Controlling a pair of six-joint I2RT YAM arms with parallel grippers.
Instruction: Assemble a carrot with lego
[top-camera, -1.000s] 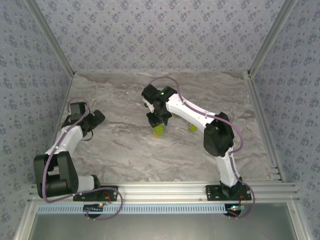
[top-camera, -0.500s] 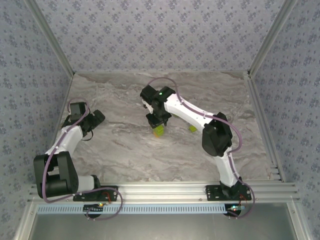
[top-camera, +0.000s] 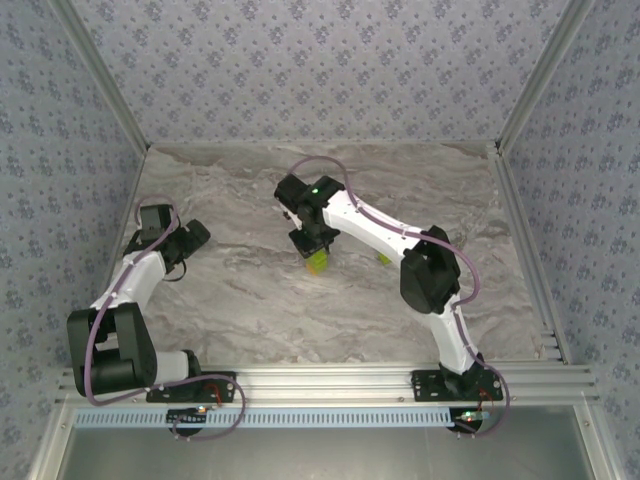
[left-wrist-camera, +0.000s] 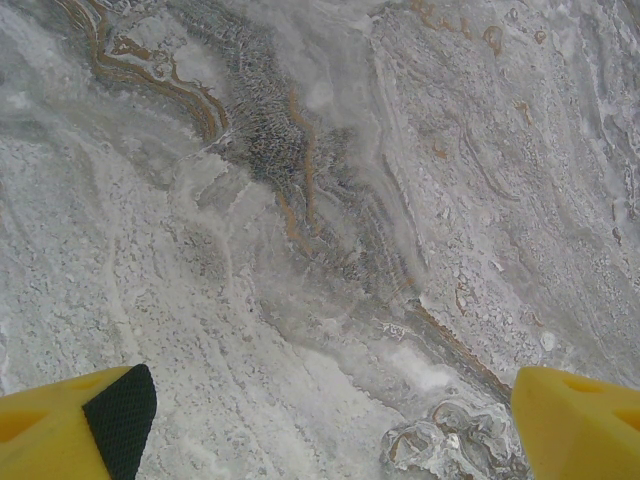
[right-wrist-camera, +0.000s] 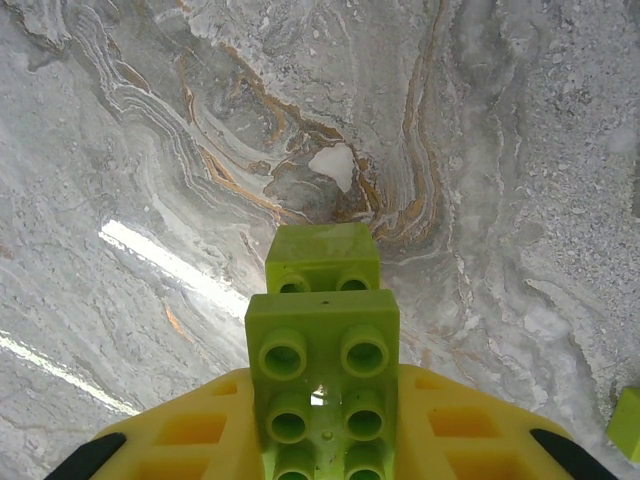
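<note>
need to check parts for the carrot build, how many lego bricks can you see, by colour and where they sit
lime-green studded plastic brick clamped in the right gripper: 1
second lime-green brick just beyond and below it: 1
loose lime-green brick on the marbled table: 1
total: at least 4, 3 lime-green plus orange under the gripped green bricks

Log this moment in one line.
right jaws: shut on lime-green brick | left jaws: open, above table | spare green brick: on table

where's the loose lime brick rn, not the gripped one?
Top view: the loose lime brick lies on the table just right of the right gripper, which grips another lime brick; right wrist view, lower-right edge.
</note>
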